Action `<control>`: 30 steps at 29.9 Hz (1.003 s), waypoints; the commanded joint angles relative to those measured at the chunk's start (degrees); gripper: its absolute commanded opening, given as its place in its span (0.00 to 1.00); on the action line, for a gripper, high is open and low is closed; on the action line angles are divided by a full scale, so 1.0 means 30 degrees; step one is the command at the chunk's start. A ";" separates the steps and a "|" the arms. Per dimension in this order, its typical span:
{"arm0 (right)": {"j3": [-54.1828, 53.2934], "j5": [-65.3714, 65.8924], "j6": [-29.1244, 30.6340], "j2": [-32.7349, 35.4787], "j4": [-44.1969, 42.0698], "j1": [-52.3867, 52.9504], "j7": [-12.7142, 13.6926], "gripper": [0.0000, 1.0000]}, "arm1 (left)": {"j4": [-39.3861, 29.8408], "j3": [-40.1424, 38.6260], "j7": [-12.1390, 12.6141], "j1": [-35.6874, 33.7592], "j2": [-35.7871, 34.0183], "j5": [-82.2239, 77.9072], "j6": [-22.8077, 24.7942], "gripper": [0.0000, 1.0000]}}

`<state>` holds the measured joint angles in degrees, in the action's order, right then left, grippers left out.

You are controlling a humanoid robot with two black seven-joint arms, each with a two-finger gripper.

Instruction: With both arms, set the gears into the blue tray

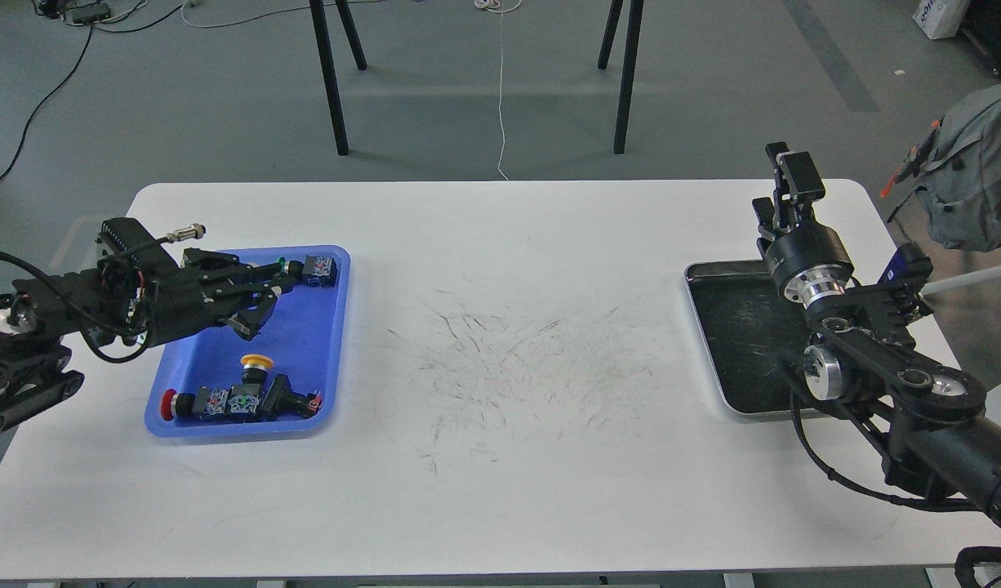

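Observation:
The blue tray [304, 343] lies at the left of the white table. My left gripper [270, 304] hangs over the tray's far half, pointing right, with its fingers spread open and nothing visible between them. I see no gears anywhere; they are hidden or out of view. My right gripper [786, 192] points up and away at the table's far right, above the far edge of a silver tray [737, 327]. Its dark fingers overlap, so I cannot make out a gap.
Push-button switches lie in the blue tray: a yellow-capped one [255, 361], a red-capped one [167, 403] and a green-capped one [314, 269] by the far rim. The table's middle [517, 351] shows only scuff marks. A grey bag [974, 180] hangs beyond the right edge.

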<state>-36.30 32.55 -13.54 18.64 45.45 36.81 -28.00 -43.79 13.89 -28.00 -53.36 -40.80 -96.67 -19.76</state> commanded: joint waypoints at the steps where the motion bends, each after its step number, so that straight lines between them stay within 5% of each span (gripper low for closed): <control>1: -0.0001 0.0019 0.0002 -0.0001 0.0054 0.0034 -0.0001 0.94 | 0.1321 -0.0002 0.0000 0.0762 0.0532 0.0785 -0.0093 0.21; 30: 0.0028 0.0048 0.0002 -0.0001 0.0025 0.0034 -0.0001 0.94 | 0.2583 0.0233 0.0000 0.1438 0.1092 0.1228 -0.0240 0.25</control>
<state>-36.24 32.69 -13.54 18.67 45.52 36.91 -28.00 -36.03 14.54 -28.00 -49.11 -37.52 -92.99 -20.48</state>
